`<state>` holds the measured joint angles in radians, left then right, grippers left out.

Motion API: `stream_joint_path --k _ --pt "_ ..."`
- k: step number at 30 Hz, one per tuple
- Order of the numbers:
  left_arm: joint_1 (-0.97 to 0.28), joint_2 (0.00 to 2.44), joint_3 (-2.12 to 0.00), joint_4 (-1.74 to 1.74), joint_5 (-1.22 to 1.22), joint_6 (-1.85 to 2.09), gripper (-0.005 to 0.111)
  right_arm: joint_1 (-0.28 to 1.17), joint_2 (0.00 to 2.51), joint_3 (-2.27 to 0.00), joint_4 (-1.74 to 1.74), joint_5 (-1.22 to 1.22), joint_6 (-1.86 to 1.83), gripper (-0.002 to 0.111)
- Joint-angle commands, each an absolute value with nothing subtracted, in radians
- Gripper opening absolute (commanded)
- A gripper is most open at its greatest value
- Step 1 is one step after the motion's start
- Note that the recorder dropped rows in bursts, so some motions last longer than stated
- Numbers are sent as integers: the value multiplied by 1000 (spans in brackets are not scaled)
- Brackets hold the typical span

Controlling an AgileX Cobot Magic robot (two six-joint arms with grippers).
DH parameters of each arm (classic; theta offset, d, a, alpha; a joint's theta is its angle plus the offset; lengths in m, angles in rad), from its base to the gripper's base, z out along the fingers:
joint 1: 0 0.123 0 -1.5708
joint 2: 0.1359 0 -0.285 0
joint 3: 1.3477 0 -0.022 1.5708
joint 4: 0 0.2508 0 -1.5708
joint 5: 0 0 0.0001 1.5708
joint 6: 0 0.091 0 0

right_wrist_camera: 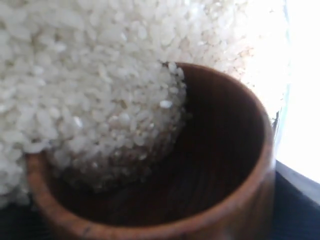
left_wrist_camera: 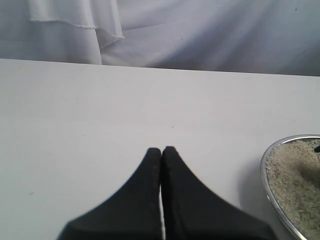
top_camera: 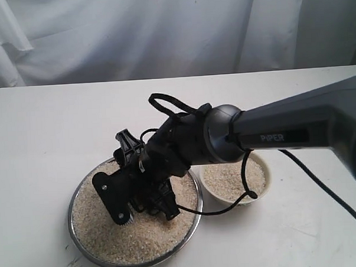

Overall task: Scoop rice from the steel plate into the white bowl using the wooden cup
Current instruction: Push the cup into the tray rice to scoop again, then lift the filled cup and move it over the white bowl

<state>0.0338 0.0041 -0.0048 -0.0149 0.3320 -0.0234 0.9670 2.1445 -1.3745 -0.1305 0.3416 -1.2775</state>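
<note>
Ext view: your R gripper (top_camera: 160, 206) is down in the rice (top_camera: 111, 237) on the steel plate (top_camera: 71, 218), arm reaching across. The white bowl (top_camera: 267, 178) sits just beside the plate, w/ rice in it.
L wrist view: L gripper (left_wrist_camera: 161, 150) hangs over the table (left_wrist_camera: 75, 125), fingers pressed together, plate rim nearby.
R wrist view: wooden cup (right_wrist_camera: 225, 150) is tipped into the heap w/ grains inside, and the R fingers are clamped on it.

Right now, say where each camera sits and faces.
Exterior: off the arms, looking down at the steel plate and white bowl; shows right arm, right gripper.
Left wrist: behind the shut left gripper, facing across the table.
Right wrist: close over the wooden cup, looking into it and the rice.
Shared: exterior and left wrist both show the steel plate.
</note>
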Motion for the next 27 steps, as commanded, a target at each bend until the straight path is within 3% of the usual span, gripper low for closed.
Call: stream_joint_path --k 1,27 --pt "31 0 0 -14 319 -24 0 953 2134 -1405 -10 376 -1332 0" --pt "31 0 0 -14 319 -24 0 793 1974 -1426 410 642 -1615 0"
